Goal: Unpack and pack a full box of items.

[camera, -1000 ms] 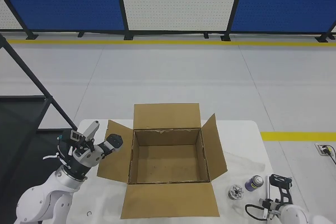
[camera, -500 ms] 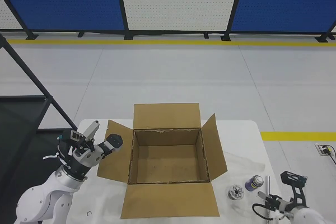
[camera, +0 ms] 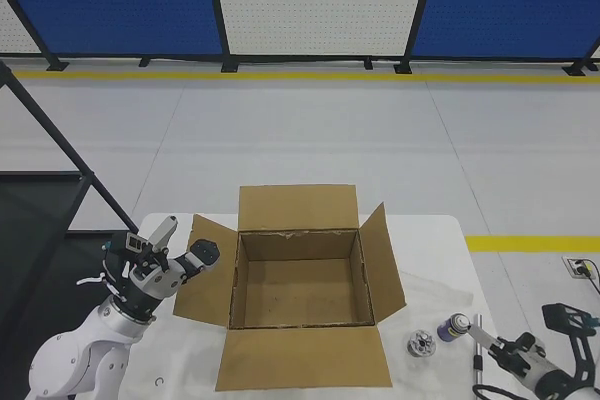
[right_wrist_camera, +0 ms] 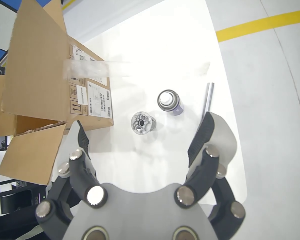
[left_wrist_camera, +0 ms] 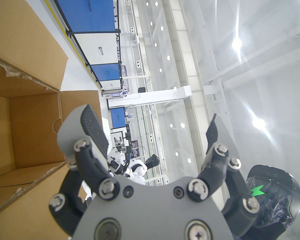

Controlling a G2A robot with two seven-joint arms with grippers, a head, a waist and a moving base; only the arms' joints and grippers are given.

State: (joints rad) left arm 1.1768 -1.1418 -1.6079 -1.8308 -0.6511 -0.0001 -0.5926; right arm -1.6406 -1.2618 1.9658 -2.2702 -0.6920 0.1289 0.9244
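An open cardboard box (camera: 298,292) stands mid-table with all flaps spread and a bare bottom. To its right sit a silver spool (camera: 420,344), a purple can (camera: 452,326) and a thin metal rod (camera: 477,348). My right gripper (right_wrist_camera: 143,132) hangs open above the table's front right corner, pointing toward the spool (right_wrist_camera: 142,123), the can (right_wrist_camera: 170,102) and the rod (right_wrist_camera: 208,98). The right arm (camera: 540,374) is past the table's right edge. My left gripper (camera: 180,246) is open and holds nothing, left of the box's left flap, tilted upward beside the box (left_wrist_camera: 27,116).
The white table (right_wrist_camera: 165,38) has bare room behind the can and rod. A clear plastic strip (right_wrist_camera: 90,69) lies against the box's labelled side (right_wrist_camera: 90,93). A black frame (camera: 50,130) rises at the far left.
The right arm has mainly risen, and is past the table's edge. The left arm and the box have not moved.
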